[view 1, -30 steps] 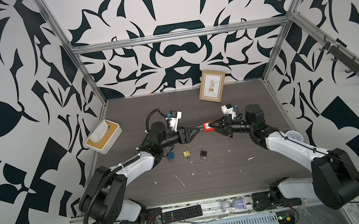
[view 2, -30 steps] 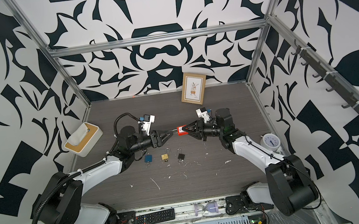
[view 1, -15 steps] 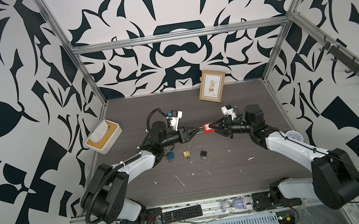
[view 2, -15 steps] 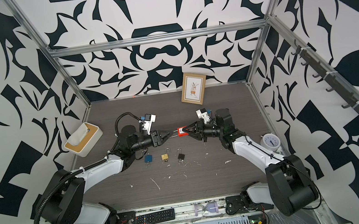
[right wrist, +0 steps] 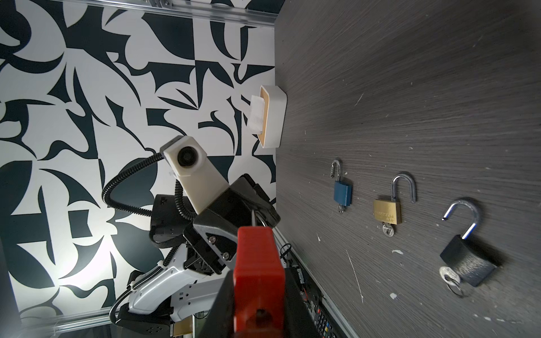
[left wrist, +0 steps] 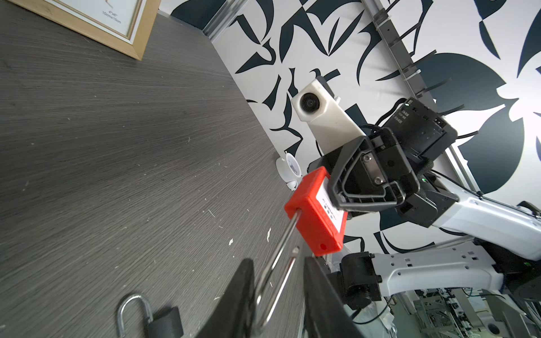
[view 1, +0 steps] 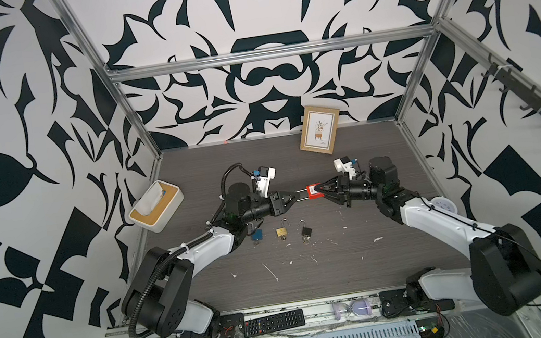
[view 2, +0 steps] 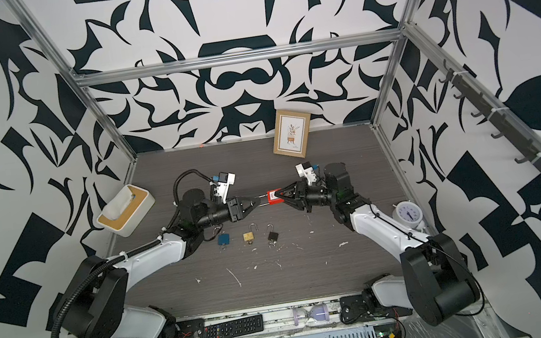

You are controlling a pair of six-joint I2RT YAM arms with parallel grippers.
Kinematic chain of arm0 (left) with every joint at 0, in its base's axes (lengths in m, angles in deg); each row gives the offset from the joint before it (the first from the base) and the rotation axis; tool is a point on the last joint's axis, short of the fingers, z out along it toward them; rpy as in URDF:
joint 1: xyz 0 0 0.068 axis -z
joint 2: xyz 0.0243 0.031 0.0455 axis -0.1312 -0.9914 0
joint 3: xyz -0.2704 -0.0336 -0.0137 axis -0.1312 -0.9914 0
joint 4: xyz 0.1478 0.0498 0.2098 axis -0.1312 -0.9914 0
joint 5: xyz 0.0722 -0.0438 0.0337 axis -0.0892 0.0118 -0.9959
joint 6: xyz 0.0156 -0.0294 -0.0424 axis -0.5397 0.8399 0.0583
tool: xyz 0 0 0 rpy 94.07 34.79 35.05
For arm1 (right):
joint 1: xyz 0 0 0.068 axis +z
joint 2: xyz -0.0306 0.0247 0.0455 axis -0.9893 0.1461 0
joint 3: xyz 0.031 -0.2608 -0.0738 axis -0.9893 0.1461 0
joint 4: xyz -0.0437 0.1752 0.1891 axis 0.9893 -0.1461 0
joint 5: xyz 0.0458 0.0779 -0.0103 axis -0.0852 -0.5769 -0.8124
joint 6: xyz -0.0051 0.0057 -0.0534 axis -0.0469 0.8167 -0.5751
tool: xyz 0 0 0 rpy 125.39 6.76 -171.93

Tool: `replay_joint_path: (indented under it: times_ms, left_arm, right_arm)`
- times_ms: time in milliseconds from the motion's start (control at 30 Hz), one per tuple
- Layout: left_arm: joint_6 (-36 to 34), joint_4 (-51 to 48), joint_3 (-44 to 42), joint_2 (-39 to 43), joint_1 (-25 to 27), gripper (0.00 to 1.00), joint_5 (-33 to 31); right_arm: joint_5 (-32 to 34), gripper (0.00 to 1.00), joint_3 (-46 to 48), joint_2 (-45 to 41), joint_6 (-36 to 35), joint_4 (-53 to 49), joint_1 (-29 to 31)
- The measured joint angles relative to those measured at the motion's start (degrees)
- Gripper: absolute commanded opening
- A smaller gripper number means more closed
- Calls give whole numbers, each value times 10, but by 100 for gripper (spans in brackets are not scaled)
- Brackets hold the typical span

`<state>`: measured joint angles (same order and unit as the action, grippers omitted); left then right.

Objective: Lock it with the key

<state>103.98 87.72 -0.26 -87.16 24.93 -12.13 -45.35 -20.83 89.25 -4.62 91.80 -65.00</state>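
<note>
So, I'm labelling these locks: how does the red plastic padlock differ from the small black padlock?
The red plastic padlock is held off the dark wood-grain table by the right gripper; the small black padlock lies on it. Red's shackle is long and thin, black's short. Both shackles stand open.

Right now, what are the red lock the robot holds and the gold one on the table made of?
Red padlock: the body looks like matte moulded plastic, evenly coloured, with a white label. Its shackle: shiny bare metal, probably steel. Brass padlock: yellow metal with a dull brushed sheen, likely brass.
</note>
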Motion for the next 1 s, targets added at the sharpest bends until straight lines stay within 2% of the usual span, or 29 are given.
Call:
replay_joint_path:
  times_ms: [100,200,500,733,1000]
  left_arm:
    - [5,2,-2,0,0,18,1]
    - [18,3,-3,0,-1,1,5]
    - [71,26,-3,35,-4,0,35]
    - [161,62,-4,40,-3,0,54]
    - [228,129,-9,22,-3,0,63]
  right_arm:
    - [0,0,-1,0,-1,0,0]
    - [-6,0,-1,0,-7,10,-1]
    - [-44,0,9,-2,-52,101,-13]
    - [-41,0,37,-24,-106,163,-14]
    - [-28,0,49,-35,-122,197,-14]
